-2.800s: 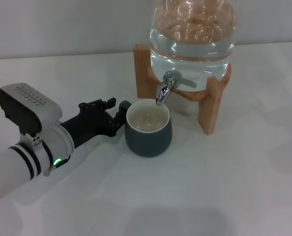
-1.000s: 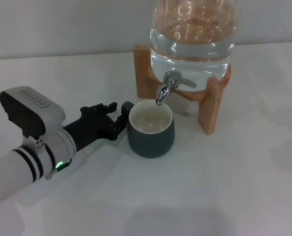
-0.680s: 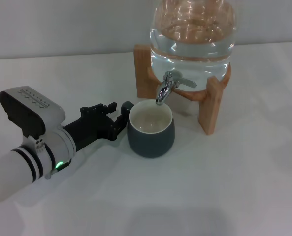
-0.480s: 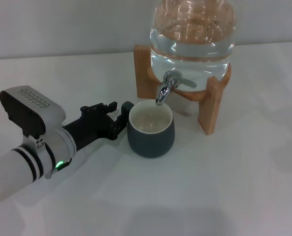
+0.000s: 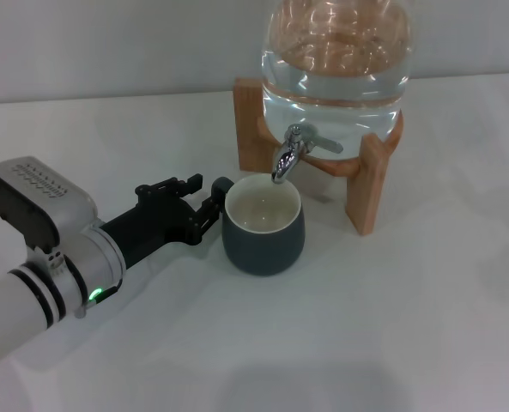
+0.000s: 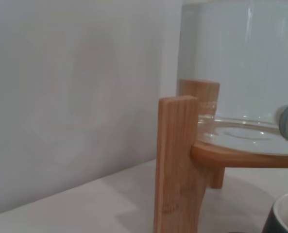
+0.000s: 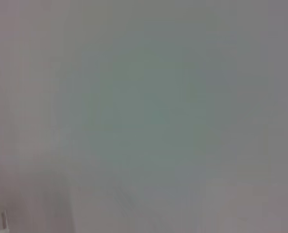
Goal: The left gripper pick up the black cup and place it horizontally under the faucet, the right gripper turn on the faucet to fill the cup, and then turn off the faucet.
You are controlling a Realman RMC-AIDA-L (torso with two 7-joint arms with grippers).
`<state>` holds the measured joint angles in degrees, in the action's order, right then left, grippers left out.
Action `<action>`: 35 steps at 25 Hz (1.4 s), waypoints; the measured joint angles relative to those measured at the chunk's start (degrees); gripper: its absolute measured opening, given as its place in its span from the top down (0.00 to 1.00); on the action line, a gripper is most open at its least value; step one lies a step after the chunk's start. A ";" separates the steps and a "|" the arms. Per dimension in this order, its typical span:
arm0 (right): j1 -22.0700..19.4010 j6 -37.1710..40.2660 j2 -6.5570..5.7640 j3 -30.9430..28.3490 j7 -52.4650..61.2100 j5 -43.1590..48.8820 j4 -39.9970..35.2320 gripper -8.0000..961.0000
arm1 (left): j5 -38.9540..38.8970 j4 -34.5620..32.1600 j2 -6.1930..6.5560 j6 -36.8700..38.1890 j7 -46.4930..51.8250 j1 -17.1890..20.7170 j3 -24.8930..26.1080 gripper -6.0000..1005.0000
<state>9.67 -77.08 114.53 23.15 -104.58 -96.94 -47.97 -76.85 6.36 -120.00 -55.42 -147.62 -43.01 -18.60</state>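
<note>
One arm is at work; the right gripper appears in no view, and its wrist camera shows only a blank wall.

The black cup (image 5: 263,226) stands upright on the white surface (image 5: 391,326), mouth up, its cream inside showing no water. It sits directly below the spout of the faucet (image 5: 290,153), with the rim just under the spout tip. The lever of the faucet points toward the robot's right, and no stream is visible. The glass jar (image 5: 336,64) is well filled and rests on its wooden stand (image 5: 366,184).

The left gripper (image 5: 209,210) lies low over the surface on the cup's left side, its long axis running from the lower left toward the cup's handle (image 5: 220,185). The jaws sit at the handle; contact appears likely, but they are parted and do not clamp it.

Judgement: placement of the cup under the spout looks complete. The next move falls to the left arm, which backs away from the cup; the right arm must then reach the lever from the right of the jar; that side is unobstructed. The cup lies to the left of the lever, so the two arms should not cross.
</note>
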 joint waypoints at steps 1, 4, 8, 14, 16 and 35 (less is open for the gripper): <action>0.00 0.00 -0.01 -0.07 0.00 0.00 0.00 0.13 | -0.10 0.00 0.01 -0.03 -0.01 0.10 0.02 0.60; 0.08 0.00 -0.06 -0.11 -0.01 0.00 0.00 0.13 | -1.00 -0.03 0.04 0.12 -0.02 0.48 0.05 0.60; 0.17 0.00 -0.10 -0.17 -0.01 0.00 0.04 0.13 | -1.99 -0.20 0.11 -0.06 -0.04 1.05 0.06 0.60; 0.17 0.00 -0.21 -0.23 -0.01 0.00 0.46 0.13 | -2.15 -0.73 0.11 -0.15 -0.04 1.52 0.06 0.60; 0.17 0.01 -0.28 -0.23 -0.01 0.00 0.50 0.13 | -2.16 -0.75 0.13 -0.15 -0.04 1.53 0.06 0.60; -0.29 0.37 -0.93 -1.09 -0.10 0.04 1.22 0.13 | -9.17 -4.67 0.53 -7.79 1.32 8.02 0.06 0.60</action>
<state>9.39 -76.71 113.59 22.06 -104.68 -96.90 -46.75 -86.02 1.69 -119.47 -63.21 -146.29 -34.99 -18.54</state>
